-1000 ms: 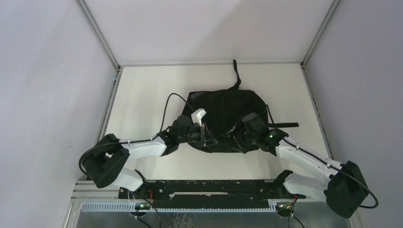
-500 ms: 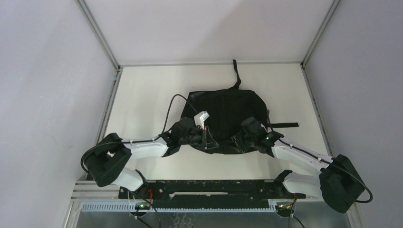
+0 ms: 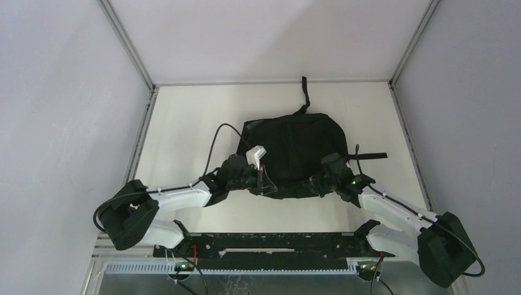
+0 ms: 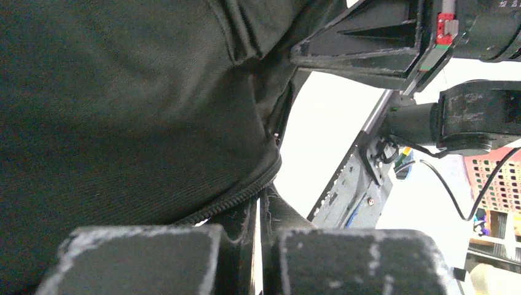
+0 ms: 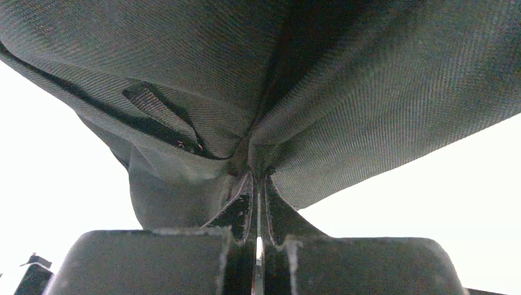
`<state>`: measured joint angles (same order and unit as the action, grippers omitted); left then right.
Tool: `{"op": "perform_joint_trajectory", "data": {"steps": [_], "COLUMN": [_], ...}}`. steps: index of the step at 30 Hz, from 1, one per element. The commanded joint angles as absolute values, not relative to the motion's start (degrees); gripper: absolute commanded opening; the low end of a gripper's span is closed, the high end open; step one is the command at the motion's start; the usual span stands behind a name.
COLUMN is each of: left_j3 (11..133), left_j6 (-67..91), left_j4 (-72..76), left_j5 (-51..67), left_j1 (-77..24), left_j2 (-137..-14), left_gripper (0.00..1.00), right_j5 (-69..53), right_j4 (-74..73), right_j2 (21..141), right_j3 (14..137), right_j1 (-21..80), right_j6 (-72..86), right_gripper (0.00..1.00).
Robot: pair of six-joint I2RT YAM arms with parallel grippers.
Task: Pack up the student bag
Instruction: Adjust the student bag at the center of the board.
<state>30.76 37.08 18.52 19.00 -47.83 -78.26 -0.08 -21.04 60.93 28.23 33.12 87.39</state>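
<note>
1. Backpack (image 3: 293, 142) lies flat near the middle of the table (image 3: 184, 117), with its top strap (image 3: 305, 92) pointing to the far edge and its near edge just in front of both arms.
2. Left gripper (image 3: 260, 182) is pinched tight on the near-left edge, jaws together on fabric just beside the zipper (image 4: 236, 198).
3. Right gripper (image 3: 320, 182) is likewise clamped on a fold of fabric at the near-right edge.
4. Progress looks early: the bag is only gripped, and I cannot tell whether its mouth is unzipped.
5. Left to do, I judge: spread the opening, load the contents (none show here), then zip up.
</note>
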Motion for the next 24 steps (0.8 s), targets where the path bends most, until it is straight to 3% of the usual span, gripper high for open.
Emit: {"op": "perform_joint_trajectory", "data": {"steps": [1,14,21,24], "left_j3": [28.40,25.77,27.80,29.44], "left_j6": [35.60,30.86,30.81,31.08], "left_j4": [16.75,8.18,6.94,6.58], "left_j5": [15.64,14.13,18.31,19.00], "left_j1": [-46.41,-39.99,-40.57,-42.32], "left_j2": [-74.64,-67.38,-66.84,-67.54], "left_gripper": [0.00,0.00,0.00,0.00], "right_j5": [6.37,4.66,-5.89,-6.60], "right_j4": [-26.36,-30.45,-26.37,-27.07], "right_j2": [57.29,49.29,49.33,47.30], "right_j3": [25.72,24.22,27.93,28.97], "right_j1": [29.97,12.89,7.74,8.80], "right_j6": [84.97,65.07,51.34,47.64], "right_gripper": [0.00,0.00,0.00,0.29]}}
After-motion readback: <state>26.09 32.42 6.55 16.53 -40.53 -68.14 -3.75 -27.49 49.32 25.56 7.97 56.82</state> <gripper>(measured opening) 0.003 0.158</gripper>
